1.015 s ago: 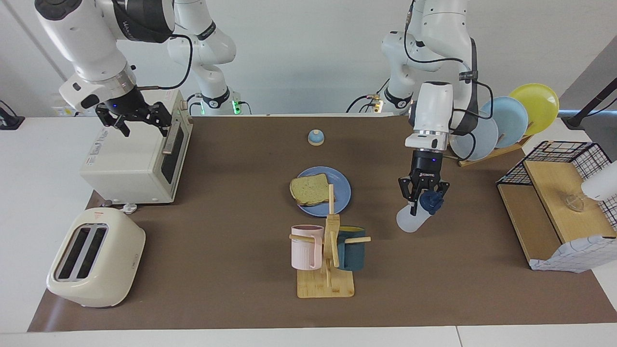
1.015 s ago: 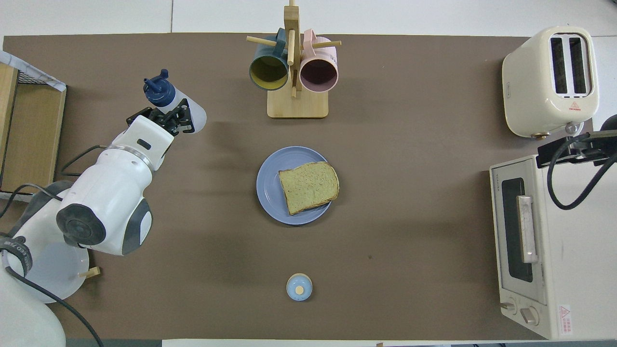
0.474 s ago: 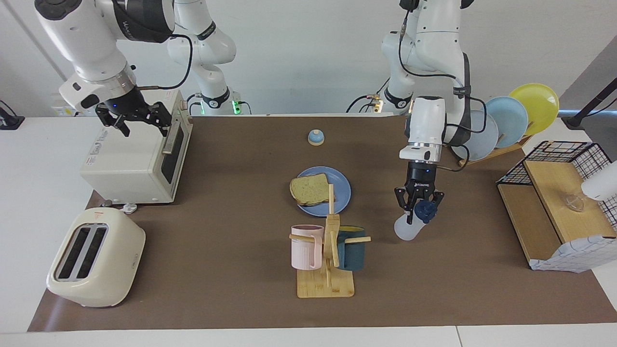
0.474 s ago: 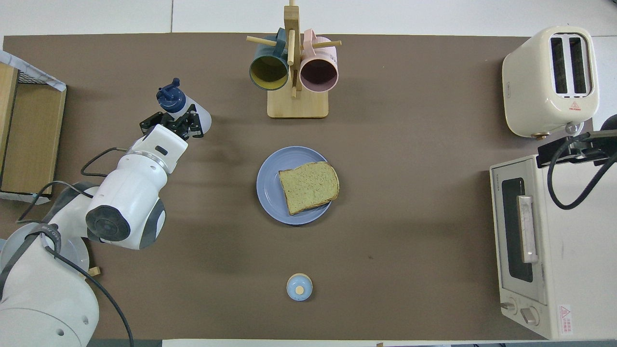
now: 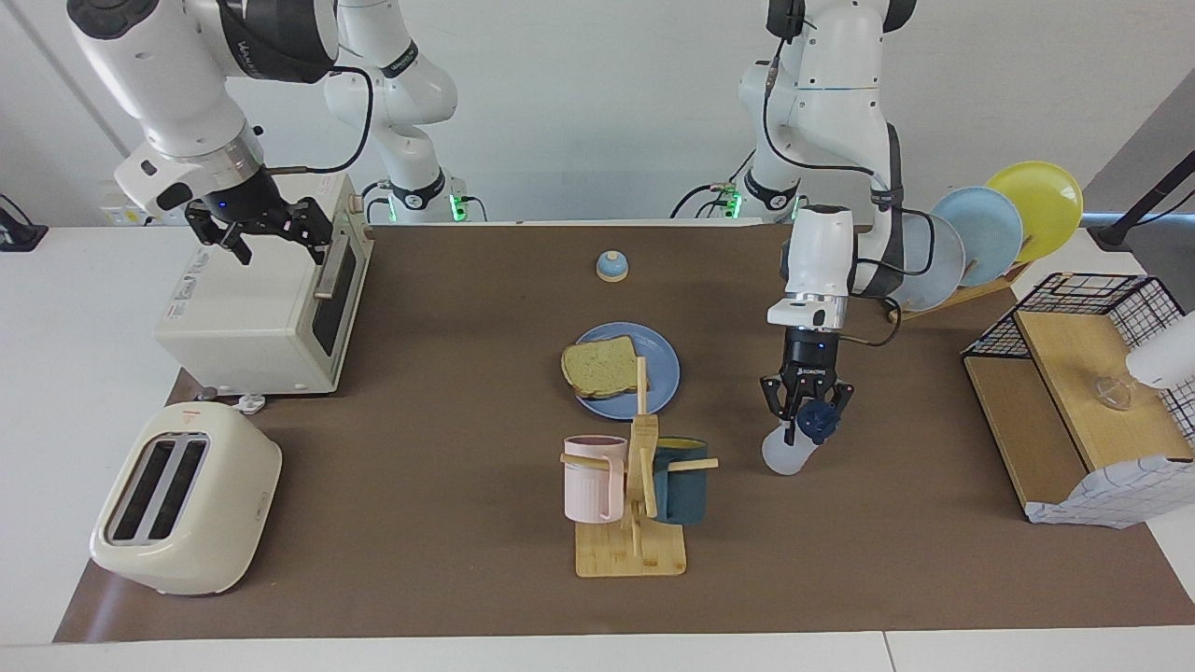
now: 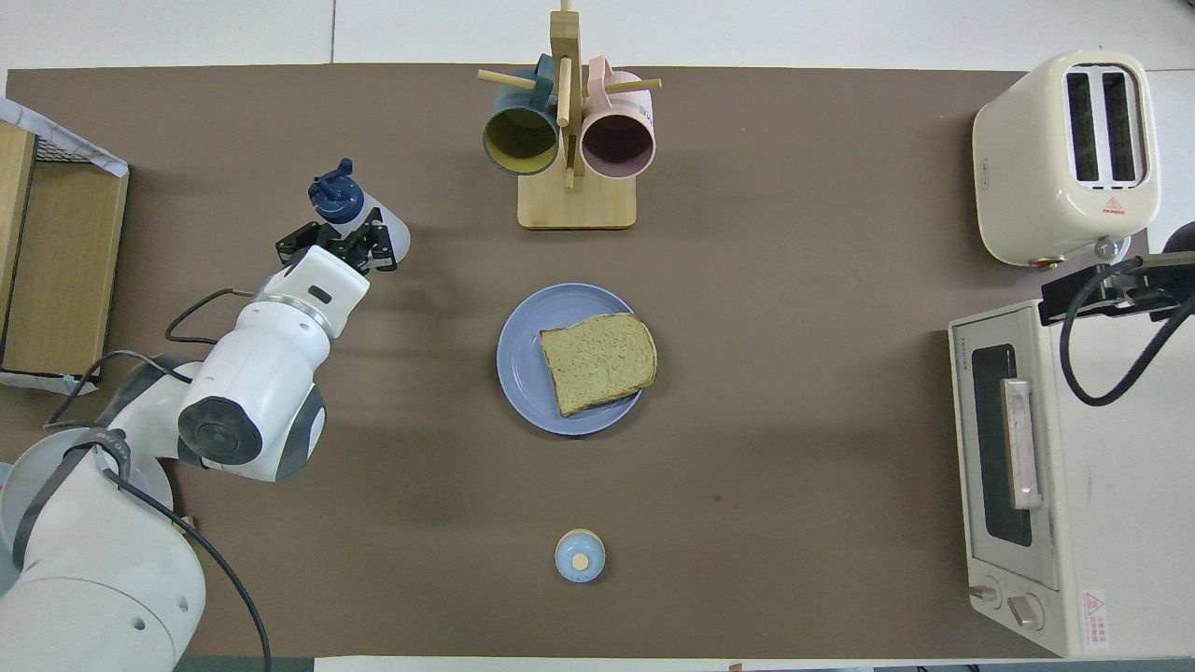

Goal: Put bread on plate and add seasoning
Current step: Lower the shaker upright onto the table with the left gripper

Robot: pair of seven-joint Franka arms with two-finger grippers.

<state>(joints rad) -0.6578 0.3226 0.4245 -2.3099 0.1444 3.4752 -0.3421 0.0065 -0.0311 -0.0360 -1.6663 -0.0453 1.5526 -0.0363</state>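
Observation:
The bread (image 5: 600, 368) (image 6: 597, 362) lies flat on the blue plate (image 5: 661, 377) (image 6: 521, 366) at the middle of the mat. My left gripper (image 5: 805, 413) (image 6: 344, 245) is shut on the seasoning (image 5: 782, 450) (image 6: 385, 227), a translucent white bottle with a dark blue cap. It holds the bottle tilted over the mat, beside the plate toward the left arm's end of the table. My right gripper (image 5: 277, 245) waits open over the top of the toaster oven (image 5: 252, 317), holding nothing.
A mug tree (image 5: 635, 495) with a pink and a dark blue mug stands farther from the robots than the plate. A small blue bell (image 5: 611, 267) sits nearer to them. A toaster (image 5: 187, 499) is at the right arm's end; a plate rack (image 5: 990, 233) and wire shelf (image 5: 1074, 392) at the left arm's end.
My left gripper has lowered the tilted seasoning bottle. The right arm, bread and plate have not moved.

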